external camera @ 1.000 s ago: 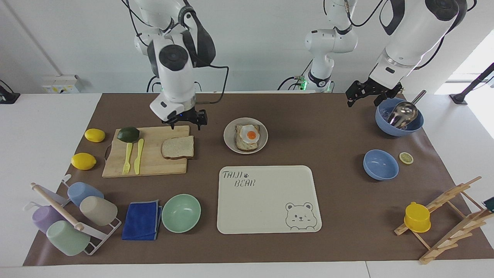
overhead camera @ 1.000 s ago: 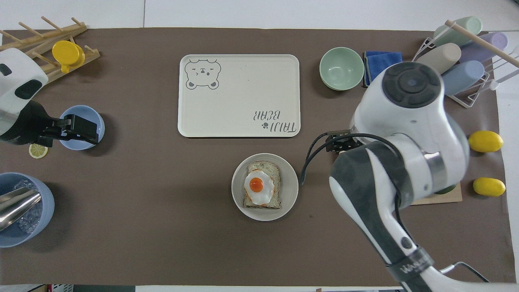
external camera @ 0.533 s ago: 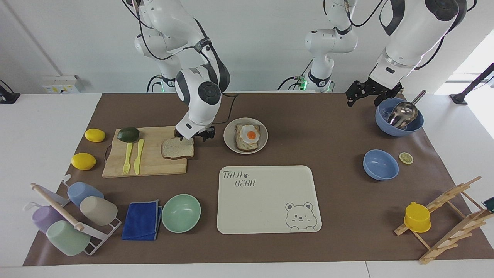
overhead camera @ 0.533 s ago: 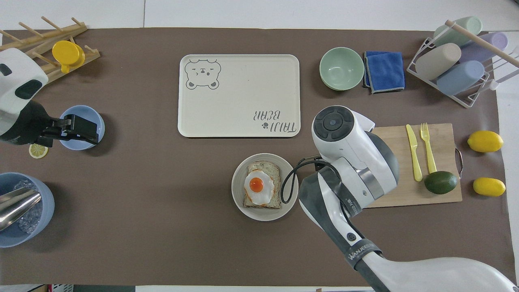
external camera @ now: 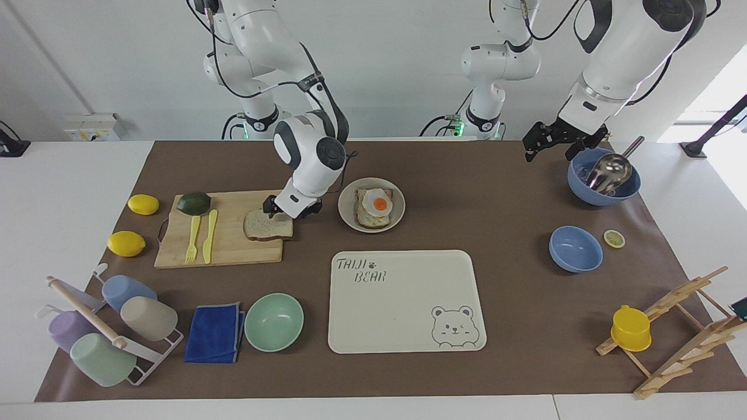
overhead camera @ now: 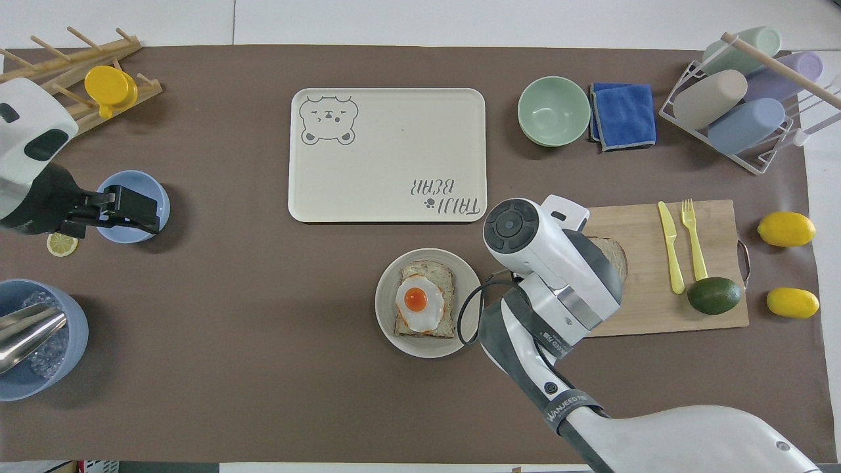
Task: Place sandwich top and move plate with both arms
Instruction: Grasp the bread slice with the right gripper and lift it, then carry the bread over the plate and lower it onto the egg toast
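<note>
Right gripper [external camera: 290, 210] spread, down at bread slice [external camera: 265, 226] on cutting board [external camera: 224, 244], left gripper [external camera: 559, 143] spread, waiting over table near ice bowl [external camera: 601, 185]

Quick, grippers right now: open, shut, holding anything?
Right gripper: open, down at the sandwich top on the cutting board, not yet gripping it.
Left gripper: open, empty, waiting beside the blue bowl with the scoop.

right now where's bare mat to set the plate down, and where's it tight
Bare: the tray, and the wide brown mat between the plate and the small blue bowl. Crowded: around the cutting board, where the right gripper sits at the sandwich top. The left gripper waits near the scoop bowl.
</note>
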`<state>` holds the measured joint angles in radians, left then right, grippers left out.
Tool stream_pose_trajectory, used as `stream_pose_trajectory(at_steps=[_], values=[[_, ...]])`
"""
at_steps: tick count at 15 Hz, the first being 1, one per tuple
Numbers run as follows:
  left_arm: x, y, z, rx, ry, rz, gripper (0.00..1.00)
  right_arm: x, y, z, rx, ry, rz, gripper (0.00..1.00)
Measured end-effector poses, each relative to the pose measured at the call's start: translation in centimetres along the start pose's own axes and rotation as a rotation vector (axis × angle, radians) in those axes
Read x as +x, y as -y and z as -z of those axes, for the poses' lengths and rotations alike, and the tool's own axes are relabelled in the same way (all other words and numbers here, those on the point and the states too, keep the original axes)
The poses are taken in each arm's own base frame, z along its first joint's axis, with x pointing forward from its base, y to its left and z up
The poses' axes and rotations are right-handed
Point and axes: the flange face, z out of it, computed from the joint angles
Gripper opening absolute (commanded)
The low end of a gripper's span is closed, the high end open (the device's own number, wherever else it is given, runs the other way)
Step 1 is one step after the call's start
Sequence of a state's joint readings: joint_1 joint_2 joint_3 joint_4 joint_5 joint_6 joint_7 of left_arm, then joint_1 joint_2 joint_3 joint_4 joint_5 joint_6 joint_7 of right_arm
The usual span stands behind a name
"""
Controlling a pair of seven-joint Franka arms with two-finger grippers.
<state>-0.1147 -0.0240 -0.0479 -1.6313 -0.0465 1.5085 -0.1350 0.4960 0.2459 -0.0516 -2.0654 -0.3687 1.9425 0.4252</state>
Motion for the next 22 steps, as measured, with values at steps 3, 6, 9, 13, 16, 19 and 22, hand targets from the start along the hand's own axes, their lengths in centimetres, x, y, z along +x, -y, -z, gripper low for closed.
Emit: stream_pose_trajectory(at_steps=[3, 6, 9, 13, 16, 19, 22], values=[[0.0, 0.0, 0.0, 0.000, 0.000, 0.000, 1.00, 0.0, 0.1, -0.2, -0.004, -0.012, 0.006, 0.98], [0.0, 0.0, 0.0, 0.000, 0.000, 0.000, 1.00, 0.1, 0.0, -0.3, -0.016, -0.019, 0.013, 0.90], [0.0, 0.0, 0.0, 0.000, 0.000, 0.000, 1.00, 0.0, 0.0, -0.6, -0.039, -0.022, 0.025, 0.90], [0.0, 0.0, 0.0, 0.000, 0.000, 0.000, 1.00, -0.2, 0.1, -0.9, -0.037, -0.023, 0.028, 0.86], [0.0, 0.0, 0.0, 0.000, 0.000, 0.000, 1.00, -0.3, 0.2, -1.4, -0.032, -0.028, 0.032, 0.58], [0.0, 0.0, 0.0, 0.000, 0.000, 0.000, 1.00, -0.2, 0.2, -1.2, -0.035, -0.032, 0.033, 0.03], [0.0, 0.0, 0.0, 0.000, 0.000, 0.000, 1.00, -0.3, -0.2, -0.5, -0.036, -0.043, 0.029, 0.00]])
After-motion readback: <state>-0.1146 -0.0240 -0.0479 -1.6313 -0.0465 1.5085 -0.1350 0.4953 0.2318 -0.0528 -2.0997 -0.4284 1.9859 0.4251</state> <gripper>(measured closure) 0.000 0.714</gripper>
